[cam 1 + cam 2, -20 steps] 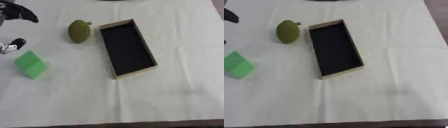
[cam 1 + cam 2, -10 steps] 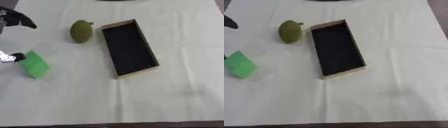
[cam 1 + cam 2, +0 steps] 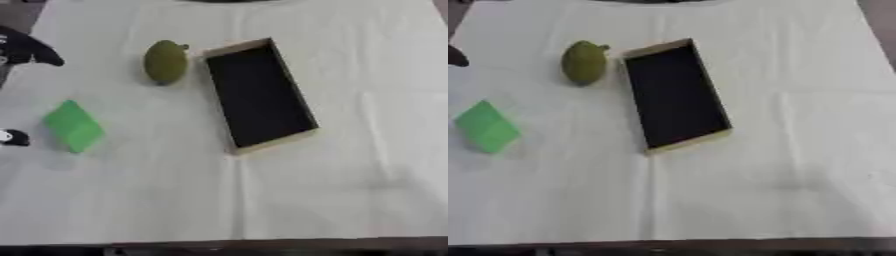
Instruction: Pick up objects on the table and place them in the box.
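left hand [image 3: 26, 47] at table [image 3: 350, 200] edge, fingers' state unclear; green block [image 3: 73, 126], box [image 3: 258, 95] apart.

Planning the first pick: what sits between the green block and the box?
Nothing: only bare white cloth lies between the green block and the box, seen in the left eye view.

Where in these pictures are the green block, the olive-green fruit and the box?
green block [image 3: 73, 126], left eye view, on the middle of its top face.
olive-green fruit [image 3: 164, 61], left eye view, on the middle of its body.
box [image 3: 268, 145], left eye view, on its pale near rim.
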Available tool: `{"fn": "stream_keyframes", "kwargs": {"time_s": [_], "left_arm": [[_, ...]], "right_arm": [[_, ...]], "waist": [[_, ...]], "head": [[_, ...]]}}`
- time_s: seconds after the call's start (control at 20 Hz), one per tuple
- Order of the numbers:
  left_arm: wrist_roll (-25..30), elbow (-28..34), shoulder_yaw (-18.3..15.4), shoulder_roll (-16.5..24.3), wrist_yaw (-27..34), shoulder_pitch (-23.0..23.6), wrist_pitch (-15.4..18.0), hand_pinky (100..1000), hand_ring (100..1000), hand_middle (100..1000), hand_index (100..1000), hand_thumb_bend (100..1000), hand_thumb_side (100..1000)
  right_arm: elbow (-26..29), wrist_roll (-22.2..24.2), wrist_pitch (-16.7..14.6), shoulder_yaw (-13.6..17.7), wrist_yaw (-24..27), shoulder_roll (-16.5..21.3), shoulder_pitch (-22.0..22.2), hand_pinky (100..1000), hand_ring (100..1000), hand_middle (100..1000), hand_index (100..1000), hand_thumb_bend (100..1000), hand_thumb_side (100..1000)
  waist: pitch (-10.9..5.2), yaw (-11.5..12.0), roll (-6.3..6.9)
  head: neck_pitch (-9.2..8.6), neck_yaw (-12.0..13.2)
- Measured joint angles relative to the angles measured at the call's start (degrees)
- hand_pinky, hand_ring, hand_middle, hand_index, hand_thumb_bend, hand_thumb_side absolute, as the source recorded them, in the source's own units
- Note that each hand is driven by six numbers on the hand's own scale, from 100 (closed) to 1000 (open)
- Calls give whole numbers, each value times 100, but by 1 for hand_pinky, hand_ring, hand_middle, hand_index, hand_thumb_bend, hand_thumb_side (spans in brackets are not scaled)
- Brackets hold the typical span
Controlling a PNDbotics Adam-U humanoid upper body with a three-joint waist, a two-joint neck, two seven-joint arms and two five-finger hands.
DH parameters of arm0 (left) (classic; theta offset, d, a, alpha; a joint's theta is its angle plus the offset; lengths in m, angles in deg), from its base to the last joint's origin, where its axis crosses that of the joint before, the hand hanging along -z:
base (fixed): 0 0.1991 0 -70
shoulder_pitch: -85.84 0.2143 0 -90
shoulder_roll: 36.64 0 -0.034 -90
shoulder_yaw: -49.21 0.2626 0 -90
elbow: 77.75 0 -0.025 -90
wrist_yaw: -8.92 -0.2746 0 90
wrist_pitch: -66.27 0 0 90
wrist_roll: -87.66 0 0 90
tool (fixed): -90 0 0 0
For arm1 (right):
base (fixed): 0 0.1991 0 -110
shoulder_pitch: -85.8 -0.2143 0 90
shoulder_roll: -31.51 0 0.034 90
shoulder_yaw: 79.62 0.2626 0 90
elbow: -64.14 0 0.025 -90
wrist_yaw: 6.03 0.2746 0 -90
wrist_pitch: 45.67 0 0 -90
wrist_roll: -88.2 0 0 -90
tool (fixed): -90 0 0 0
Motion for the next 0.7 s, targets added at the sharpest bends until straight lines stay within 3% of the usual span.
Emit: {"fn": "stream_keyframes", "kwargs": {"time_s": [0.4, 0.7], "left_arm": [[-253, -164, 194, 1, -121, -113, 253, 941, 930, 875, 986, 696, 349], [-569, -217, 274, -7, -183, -130, 569, 937, 914, 844, 982, 649, 339]], "right_arm": [[0, 0, 0, -92, -244, -27, 17, 1000, 1000, 650, 983, 100, 470], [0, 0, 0, -191, -482, -71, 19, 1000, 1000, 647, 986, 100, 470]], "waist": [[-1, 9, -28], [0, 2, -26]], "head": [[21, -30], [20, -27]]}}
